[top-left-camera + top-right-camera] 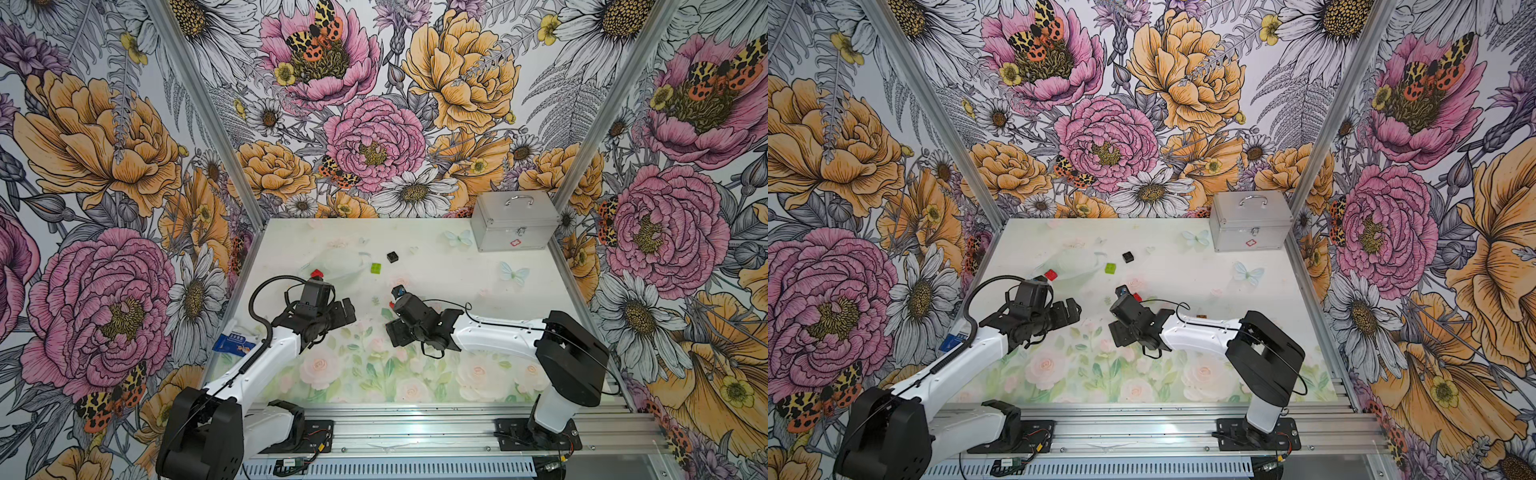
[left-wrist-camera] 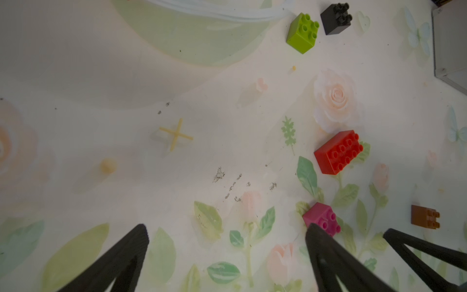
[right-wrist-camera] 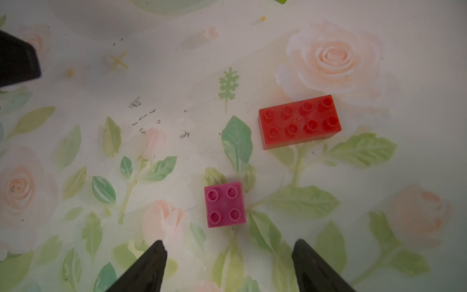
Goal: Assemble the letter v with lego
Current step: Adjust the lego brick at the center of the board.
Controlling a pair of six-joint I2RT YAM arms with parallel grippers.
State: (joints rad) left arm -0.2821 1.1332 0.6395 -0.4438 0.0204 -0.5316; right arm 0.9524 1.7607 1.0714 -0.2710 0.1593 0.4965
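Pink brick [image 3: 224, 204] just ahead of R gripper [image 3: 228, 242]
In line w/ gap btwn its open, empty jaws; L gripper [image 2: 226, 227] open & empty too, brick outside its jaws

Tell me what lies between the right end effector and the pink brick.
Nothing; in the right wrist view only bare flower-printed table separates the open right end effector from the pink brick.

We look into a flower-papered booth.
Walls [image 1: 374, 124] on three sides carry big pink and orange blooms, split by metal posts [image 1: 203, 104]; our counter [image 1: 436, 266] has a pale rose print, a silver case [image 1: 515, 224] in its far right corner and a rail [image 1: 415, 432] along the front.
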